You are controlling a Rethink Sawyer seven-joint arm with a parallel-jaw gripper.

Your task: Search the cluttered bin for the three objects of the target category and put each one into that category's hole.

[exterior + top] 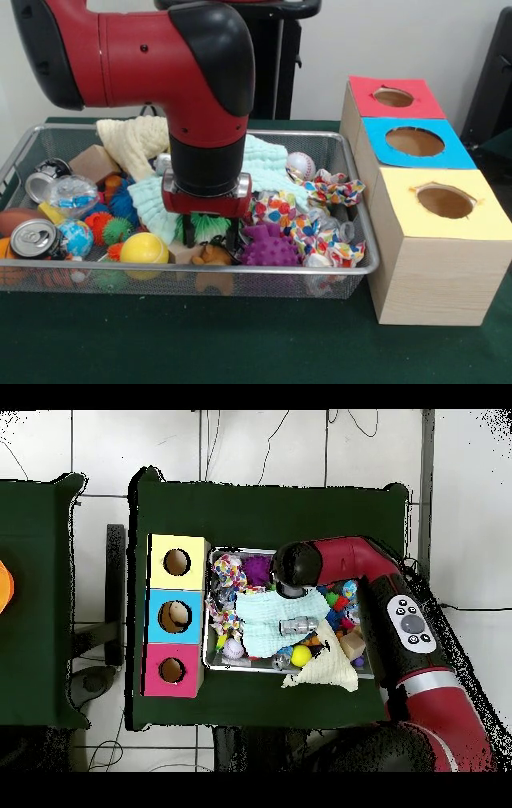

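The wire mesh bin (264, 273) is full of clutter. My gripper (212, 237) reaches down into its front middle, its black fingers (190, 231) spread apart and open. Just below the fingertips a tan-orange plush toy (212, 257) lies against the front mesh wall. A green spiky ball (210, 226) sits between the fingers. No other plush toys show. The red-topped box with its round hole (393, 97) stands farthest back in the row of boxes; it also shows in the overhead view (172, 670). In the overhead view the arm's wrist (292, 568) hides the gripper above the bin (240, 667).
A purple spiky ball (270, 246), a yellow ball (144, 249), a soda can (32, 238), a baseball (300, 166), a mint cloth (270, 164), a cream cloth (136, 138) and patterned fabric (320, 220) crowd the bin. Blue-topped (414, 142) and yellow-topped (445, 201) boxes stand to its right.
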